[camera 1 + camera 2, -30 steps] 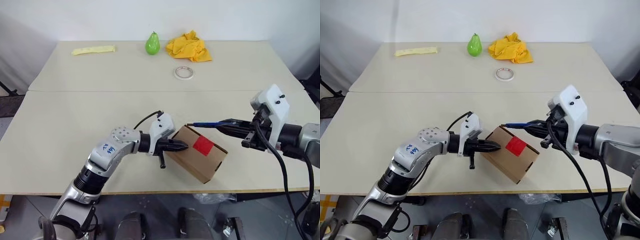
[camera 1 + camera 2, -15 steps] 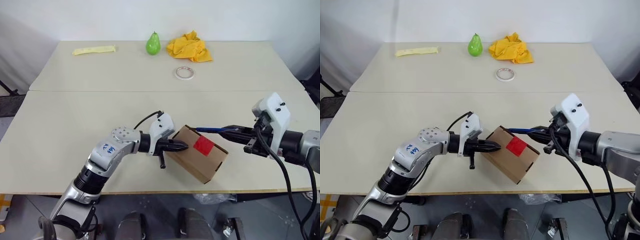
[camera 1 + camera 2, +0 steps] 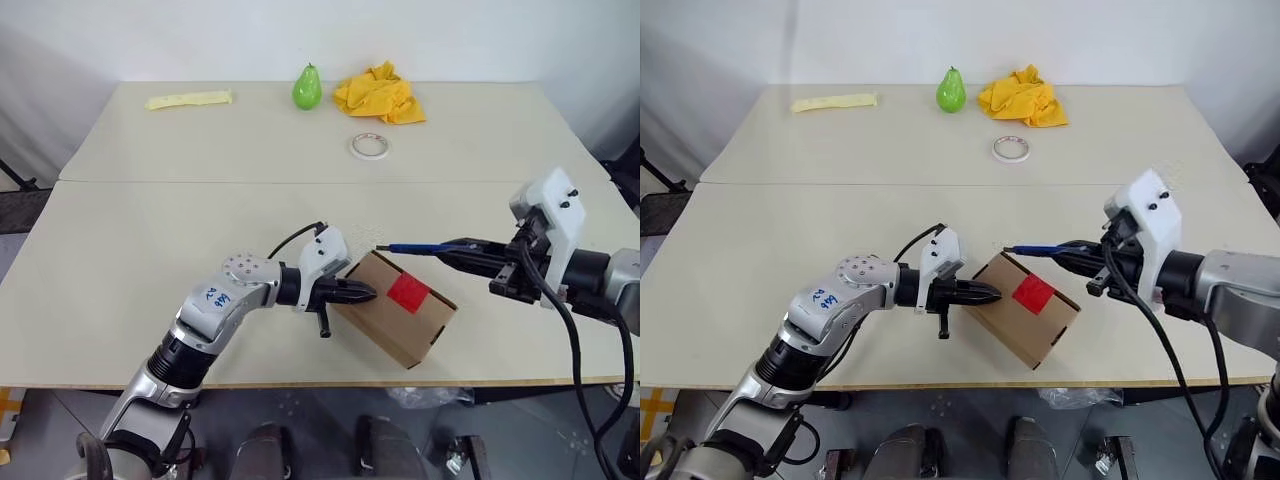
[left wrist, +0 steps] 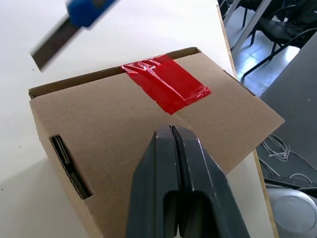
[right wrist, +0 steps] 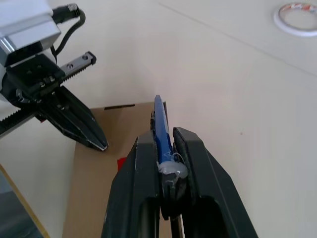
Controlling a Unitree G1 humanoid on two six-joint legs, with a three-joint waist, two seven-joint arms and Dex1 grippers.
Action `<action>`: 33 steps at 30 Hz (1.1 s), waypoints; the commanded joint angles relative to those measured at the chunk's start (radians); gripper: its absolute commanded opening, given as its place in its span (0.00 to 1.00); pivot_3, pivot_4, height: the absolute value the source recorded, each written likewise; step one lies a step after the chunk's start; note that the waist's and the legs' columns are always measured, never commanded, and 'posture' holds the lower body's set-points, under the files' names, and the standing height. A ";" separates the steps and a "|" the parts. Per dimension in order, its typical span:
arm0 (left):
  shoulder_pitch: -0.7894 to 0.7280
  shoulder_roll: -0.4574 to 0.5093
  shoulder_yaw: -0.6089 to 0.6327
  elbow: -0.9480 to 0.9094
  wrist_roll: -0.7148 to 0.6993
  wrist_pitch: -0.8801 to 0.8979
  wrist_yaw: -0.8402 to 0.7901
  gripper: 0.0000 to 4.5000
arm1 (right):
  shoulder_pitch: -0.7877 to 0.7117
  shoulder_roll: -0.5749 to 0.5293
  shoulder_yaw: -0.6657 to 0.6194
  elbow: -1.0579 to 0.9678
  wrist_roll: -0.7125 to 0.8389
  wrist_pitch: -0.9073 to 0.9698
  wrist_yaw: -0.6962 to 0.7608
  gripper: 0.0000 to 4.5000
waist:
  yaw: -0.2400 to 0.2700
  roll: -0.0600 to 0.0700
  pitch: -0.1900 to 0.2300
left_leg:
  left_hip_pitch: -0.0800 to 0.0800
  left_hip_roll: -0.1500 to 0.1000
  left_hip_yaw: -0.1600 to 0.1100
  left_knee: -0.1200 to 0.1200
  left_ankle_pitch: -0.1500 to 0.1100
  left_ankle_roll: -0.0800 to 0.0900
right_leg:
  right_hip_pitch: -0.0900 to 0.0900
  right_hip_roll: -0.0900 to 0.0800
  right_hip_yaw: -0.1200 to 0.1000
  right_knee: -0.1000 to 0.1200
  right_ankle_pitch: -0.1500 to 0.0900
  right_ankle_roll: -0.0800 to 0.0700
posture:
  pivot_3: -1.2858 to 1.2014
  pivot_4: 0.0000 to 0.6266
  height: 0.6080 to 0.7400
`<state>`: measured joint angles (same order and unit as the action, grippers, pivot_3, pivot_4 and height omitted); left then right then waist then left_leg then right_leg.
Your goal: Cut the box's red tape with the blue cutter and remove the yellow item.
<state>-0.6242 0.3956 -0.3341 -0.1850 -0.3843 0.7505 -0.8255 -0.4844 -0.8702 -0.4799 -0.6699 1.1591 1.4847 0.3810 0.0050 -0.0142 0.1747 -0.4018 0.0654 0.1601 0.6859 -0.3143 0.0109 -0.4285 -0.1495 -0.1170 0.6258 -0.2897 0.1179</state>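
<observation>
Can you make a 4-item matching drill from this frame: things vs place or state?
Things:
1. blue cutter
2. red tape
3. left end effector
4. tape ring

Place or state:
A. shut, tips against the box
B. flat on the far half of the table
C. clamped in the right end effector, tip above the box's far edge
D. stuck uncut across the box's flap seam

Pairs: 1-C, 2-D, 3-A, 4-B

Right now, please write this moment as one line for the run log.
left gripper: shut, pressing box | right gripper: holds blue cutter above box | red tape: uncut
</observation>
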 commanded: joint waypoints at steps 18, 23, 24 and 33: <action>-0.010 -0.012 -0.005 -0.001 0.016 -0.007 -0.002 0.01 | 0.089 -0.084 0.018 0.016 0.042 -0.097 -0.035 0.04 | 0.006 0.000 0.000 | 0.000 0.000 0.000 0.000 0.000 0.000 | 0.000 0.000 0.000 0.000 0.000 0.000 | 0.52 0.24 1.00; -0.010 -0.013 -0.004 0.001 0.017 -0.008 -0.003 0.01 | 0.110 -0.097 0.014 0.019 0.050 -0.124 -0.040 0.04 | 0.013 0.000 0.000 | 0.000 0.000 0.000 0.000 0.000 0.000 | 0.000 0.000 0.000 0.000 0.000 0.000 | 0.52 0.24 1.00; -0.010 -0.013 -0.004 0.001 0.017 -0.008 -0.004 0.01 | 0.098 -0.094 0.010 0.027 0.057 -0.132 -0.049 0.04 | 0.013 0.000 0.000 | 0.000 0.000 0.000 0.000 0.000 0.000 | 0.000 0.000 0.000 0.000 0.000 0.000 | 0.52 0.24 1.00; -0.013 -0.014 -0.003 0.005 0.019 -0.010 -0.008 0.01 | 0.100 -0.105 0.005 0.043 0.134 -0.155 -0.094 0.04 | 0.018 0.000 0.000 | 0.000 0.000 0.000 0.002 0.000 0.000 | 0.000 0.000 0.000 0.000 0.000 0.000 | 0.52 0.24 1.00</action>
<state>-0.6247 0.3857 -0.3341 -0.1805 -0.3756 0.7494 -0.8307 -0.3912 -0.9567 -0.4525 -0.6156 1.2730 1.3512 0.2956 0.0233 -0.0143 0.1748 -0.4017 0.0655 0.1600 0.6875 -0.3143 0.0112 -0.4284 -0.1495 -0.1170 0.6256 -0.2896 0.1179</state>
